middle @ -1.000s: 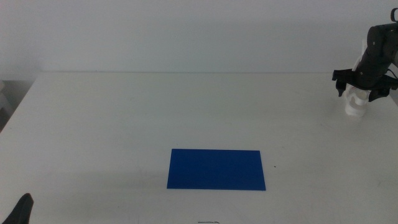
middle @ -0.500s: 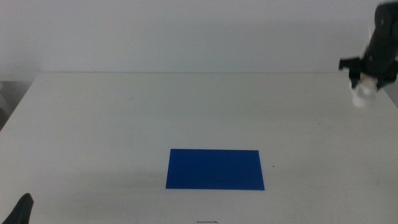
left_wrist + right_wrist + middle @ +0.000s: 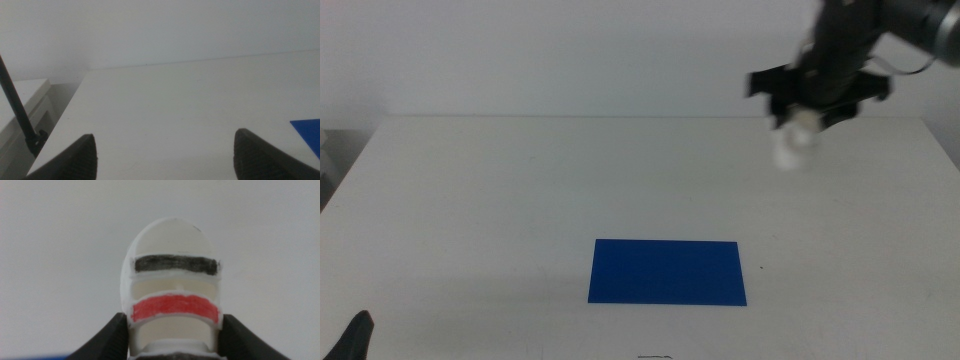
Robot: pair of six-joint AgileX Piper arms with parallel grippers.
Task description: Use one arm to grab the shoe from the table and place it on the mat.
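White table (image 3: 520, 190) under a plain pale wall, blue mat (image 3: 667, 271) flat near the front edge. Right gripper (image 3: 804, 112) is up in the air over the far right of the table — jaws clamped on the shoe (image 3: 790, 147), which hangs below it, clear of the surface and well apart from the mat. Wrist cam shows black & red straps. Left gripper (image 3: 165, 155) waits raised at the front-left corner, jaws apart, holding nothing.
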